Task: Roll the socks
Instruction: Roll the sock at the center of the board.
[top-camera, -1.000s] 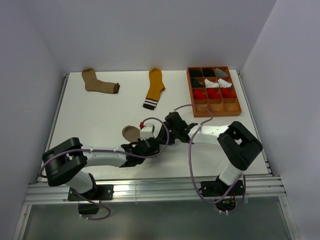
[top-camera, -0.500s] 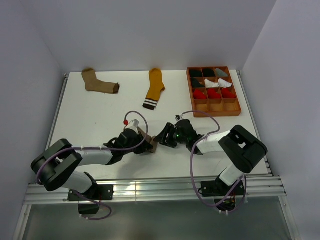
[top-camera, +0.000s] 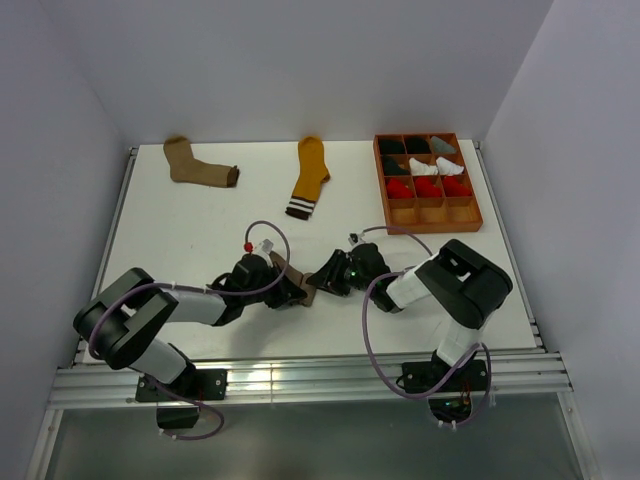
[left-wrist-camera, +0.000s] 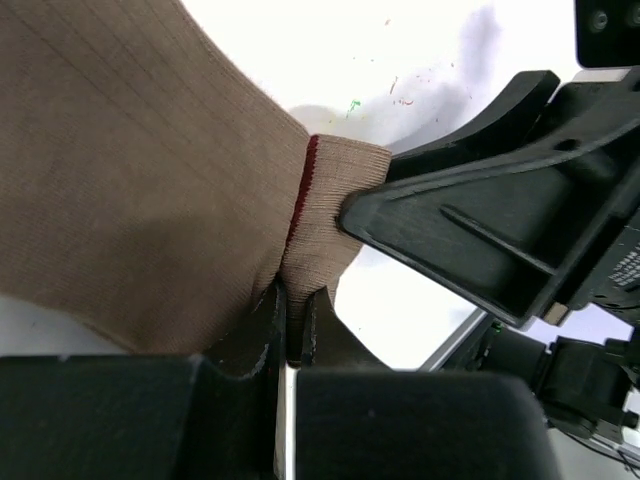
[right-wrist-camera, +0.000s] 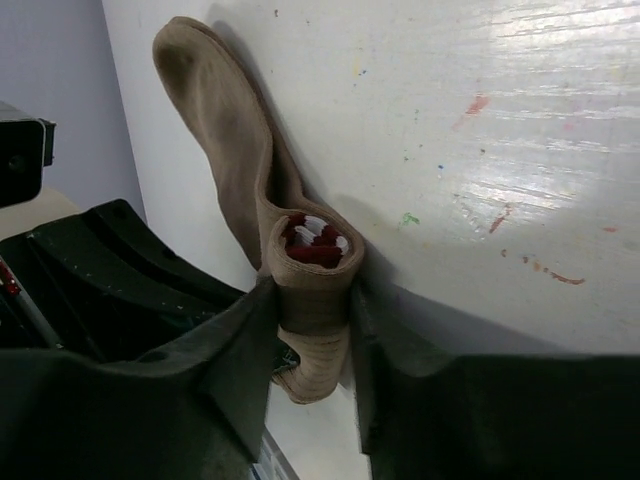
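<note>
The light brown sock lies between both grippers at the table's near middle. In the right wrist view its cuff end is wound into a roll, with red and white stripes showing inside. My right gripper is closing around that roll. The sock's unrolled part stretches away over the table. My left gripper is shut on a fold of the same sock, beside a red edge. A tan sock with a dark cuff and a mustard sock lie flat at the back.
An orange compartment tray stands at the back right with black, white, grey and red sock bundles in its rear cells. The two grippers are nearly touching. White walls close in the table on three sides.
Both grippers shifted from a second ago and now face each other across the sock. The sock's flat toe end still partly shows in the top view. The right arm has swung slightly left.
</note>
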